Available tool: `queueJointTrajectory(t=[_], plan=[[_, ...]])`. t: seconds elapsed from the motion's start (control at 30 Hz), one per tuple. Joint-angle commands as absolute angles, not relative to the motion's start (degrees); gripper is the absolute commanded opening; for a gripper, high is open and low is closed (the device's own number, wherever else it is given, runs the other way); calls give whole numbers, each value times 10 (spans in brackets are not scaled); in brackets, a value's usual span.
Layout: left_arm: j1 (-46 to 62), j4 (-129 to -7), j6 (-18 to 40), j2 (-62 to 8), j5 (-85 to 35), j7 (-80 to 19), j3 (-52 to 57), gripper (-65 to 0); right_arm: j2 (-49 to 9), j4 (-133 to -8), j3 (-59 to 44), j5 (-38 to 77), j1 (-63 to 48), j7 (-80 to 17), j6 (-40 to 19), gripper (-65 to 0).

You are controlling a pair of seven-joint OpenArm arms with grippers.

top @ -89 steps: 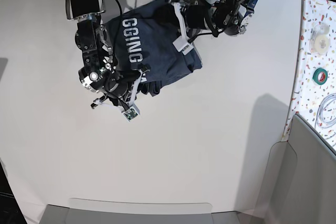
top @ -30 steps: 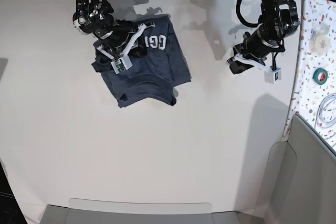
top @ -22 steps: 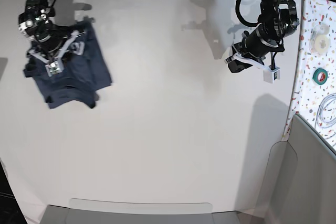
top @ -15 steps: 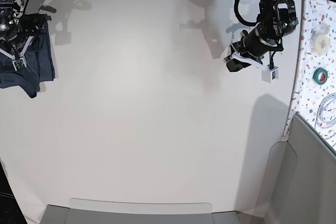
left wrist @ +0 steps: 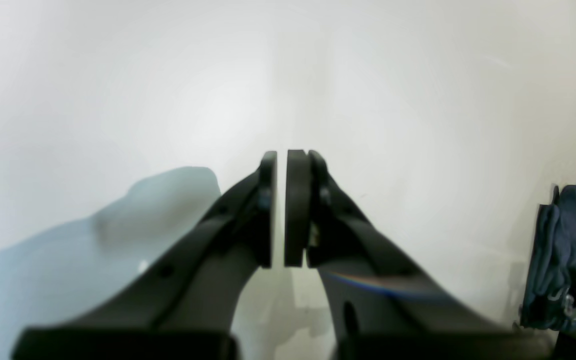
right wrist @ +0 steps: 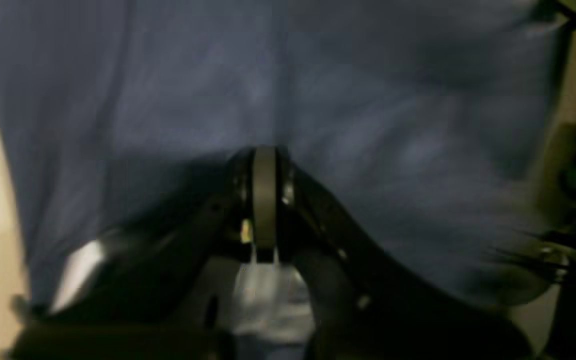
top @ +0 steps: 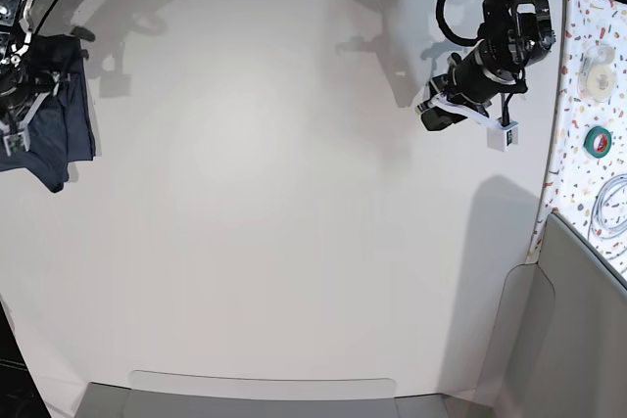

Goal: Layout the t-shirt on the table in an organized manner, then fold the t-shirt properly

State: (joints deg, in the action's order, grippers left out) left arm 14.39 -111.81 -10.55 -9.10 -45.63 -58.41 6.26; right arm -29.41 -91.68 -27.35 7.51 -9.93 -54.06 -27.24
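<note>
navy cotton shows at the far left edge of the base view, where the t-shirt [top: 54, 105] sits at the rim of the white table [top: 294, 203] beneath the right arm; the right gripper [right wrist: 264, 200], seen from its wrist camera, has its jaws pressed fully together with blurred blue cloth filling the frame behind them, though whether any fold is pinched between them cannot be told; across the table, well apart from the garment, the left gripper [left wrist: 286, 207] hovers over bare tabletop with only a thin slit between its pads, holding nothing, the t-shirt visible at the right edge of its view
</note>
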Motion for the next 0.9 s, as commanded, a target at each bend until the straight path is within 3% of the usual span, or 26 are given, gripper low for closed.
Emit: queueJointTrajectory(t=[0.0,0.13,0.23,0.37,0.47,0.6,0.7,0.87], plan=[[140,-1130,-102,-95,-466,-578,57,-615,-301,-931,-300,66,-65,-529,-264,-650],[134,-1135,-102,-96,-480,-574,56,-616,-227,-944,-329,66,28,-528,-264,-650],[101,-1163,-103,-101,-478,-571,54,-617,-119,-1007,-327,65,51,-486,-263,-650],[55,-1183,-108,-149,-478,-568,50,-620,6,-1092,-262,-4,16,-277,-262,-650],[55,-1185,-109,-183,-444,-524,48,-650,37,-1130,-196,-99,-37,-140,-247,-650],[134,-1185,-109,-222,-313,-333,47,-650,38,-1148,-113,-211,-132,23,-185,-650],[219,-1179,-109,-222,-141,-85,48,-650,35,-1148,-90,-288,-209,131,-133,-650],[340,-1142,-109,-109,95,261,99,-634,33,-1148,-94,-319,-338,230,-87,-650]])
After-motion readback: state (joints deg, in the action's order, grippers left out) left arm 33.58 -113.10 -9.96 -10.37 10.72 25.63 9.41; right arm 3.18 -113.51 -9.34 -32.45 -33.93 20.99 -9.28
